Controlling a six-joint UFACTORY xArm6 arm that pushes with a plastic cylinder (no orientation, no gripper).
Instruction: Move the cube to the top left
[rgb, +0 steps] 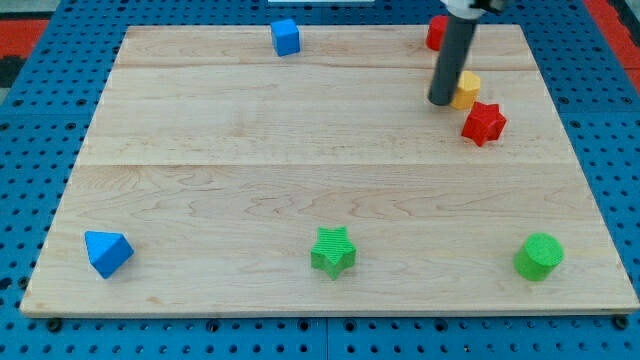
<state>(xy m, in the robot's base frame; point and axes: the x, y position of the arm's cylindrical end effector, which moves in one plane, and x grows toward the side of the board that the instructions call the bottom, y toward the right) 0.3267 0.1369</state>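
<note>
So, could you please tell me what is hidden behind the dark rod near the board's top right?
Behind the rod, my tip hides the left part of a yellow block; higher up a red block shows at the rod's left. Both shapes are partly covered and unclear.

My rod (452, 50) runs off the view's top edge. It covers much of the red block (434, 32) at the worktop's (300, 190) top, shape unclear, & the yellow block's (467, 88) left side.
</note>
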